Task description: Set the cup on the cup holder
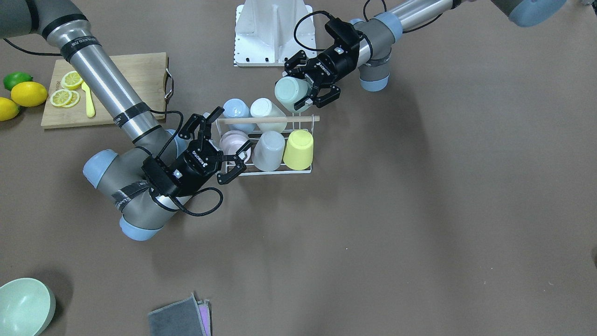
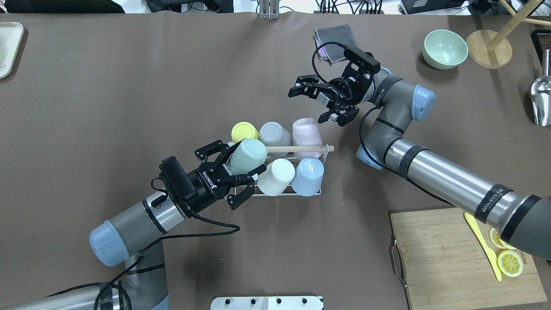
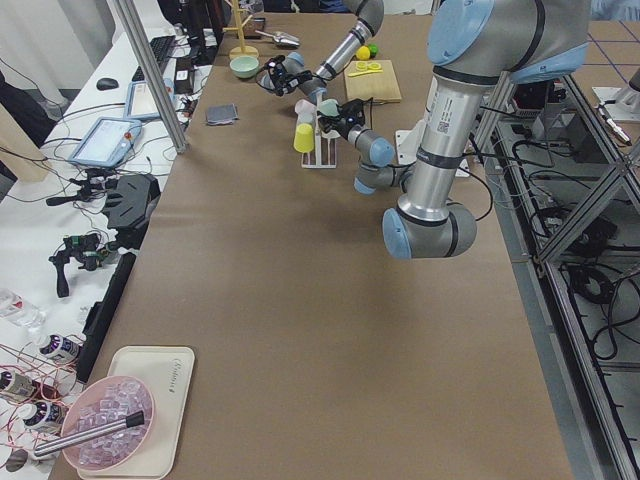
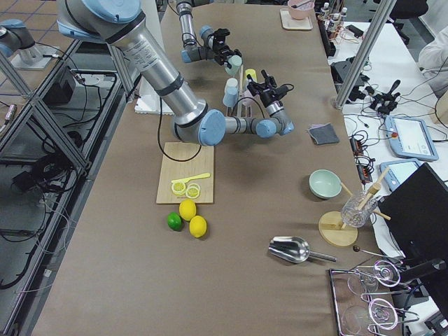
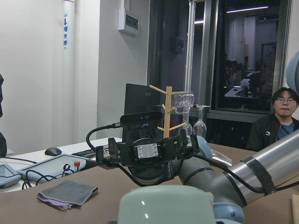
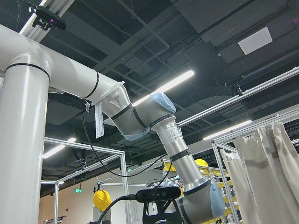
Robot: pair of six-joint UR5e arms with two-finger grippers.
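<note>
Mint-green plastic cup [image 2: 249,153], pinched by the left gripper [image 2: 242,160], hides a corner of the white wire cup holder [image 2: 301,149]. The right gripper [image 2: 306,105] is spread wide.

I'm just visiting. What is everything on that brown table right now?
Rack: one, white wire, wooden rod, centre.
Cups on it: five; yellow, grey, pink, white, blue.
Held cup: one, mint green, tilted over the rack's end.
Cutting board: one, wooden, robot's right; lemon slices and yellow knife on it.
Lemons: two, yellow, beside board.
Lime: one, green, beside lemons.
Bowl: one, pale green, far right.
Cloth: one, grey, far side.
Scoop: one, metal, right edge.
Wooden stand: one, beside bowl.
Left gripper: black, shut on held cup.
Right gripper: black, open, empty.
</note>
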